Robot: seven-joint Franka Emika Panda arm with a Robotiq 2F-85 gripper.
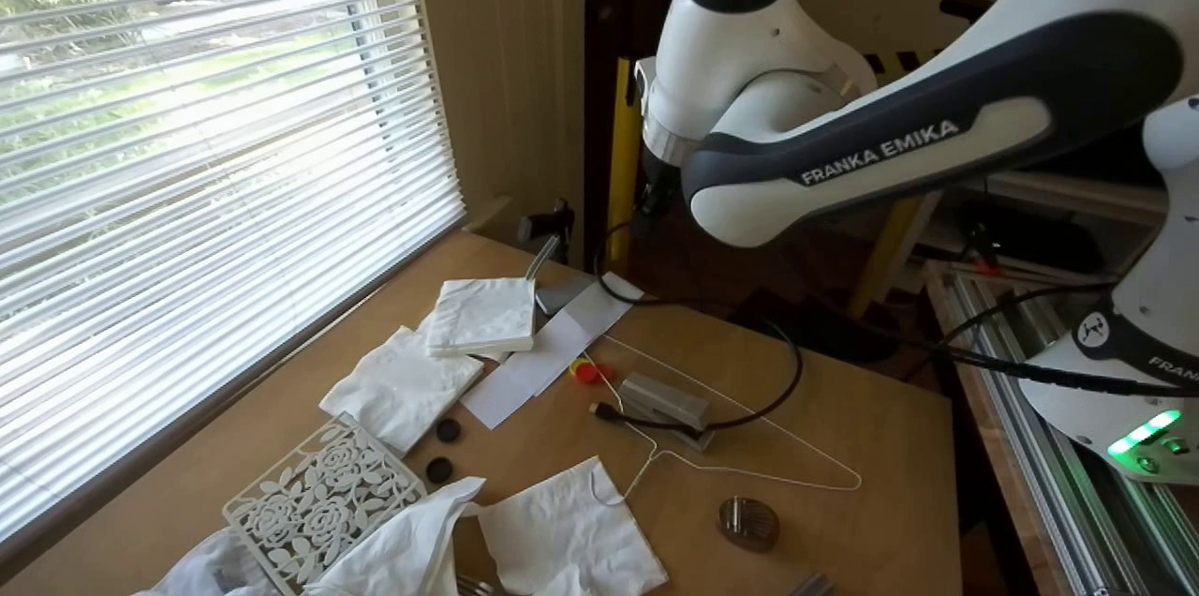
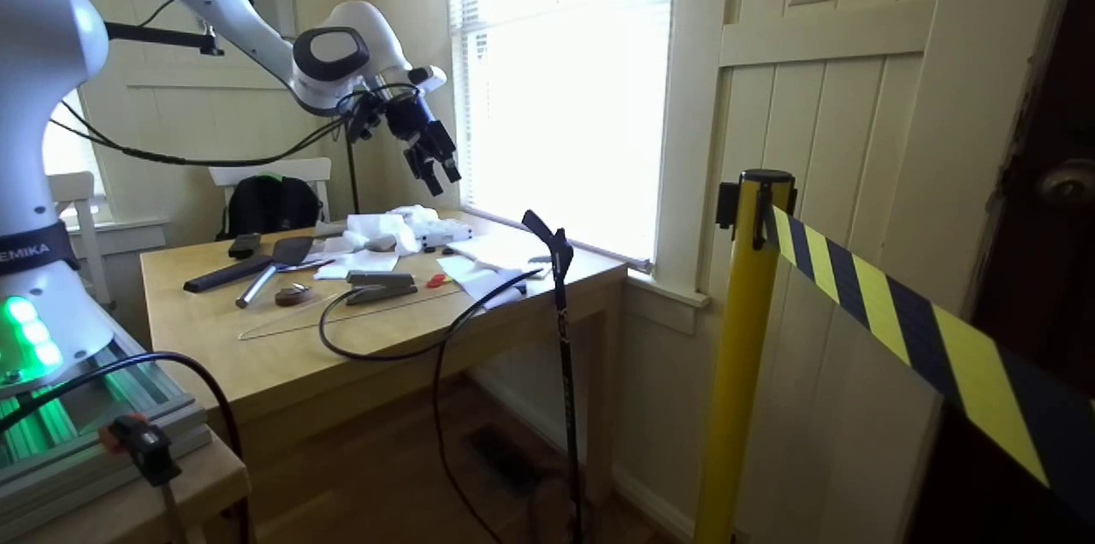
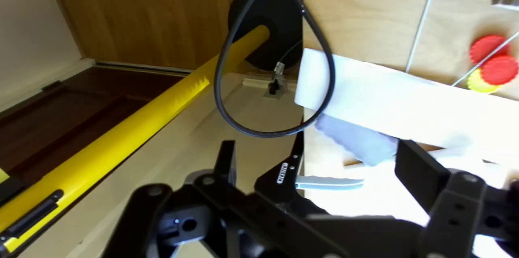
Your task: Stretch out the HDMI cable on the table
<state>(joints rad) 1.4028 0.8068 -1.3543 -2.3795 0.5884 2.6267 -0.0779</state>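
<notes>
The black HDMI cable curves over the light wooden table, its plug end beside a grey metal object. In an exterior view the cable loops over the table's edge and a length hangs to the floor. In the wrist view a rounded loop of the cable lies beyond the fingers, partly past the table edge. My gripper is above the table near the window, apart from the cable. In the wrist view the gripper has widely parted fingers with nothing between them. The arm mostly hides it in an exterior view.
A white wire hanger, the grey metal object, red caps, white cloths and a brown round object lie on the table. A black-handled pole stands at the edge. A yellow post stands nearby.
</notes>
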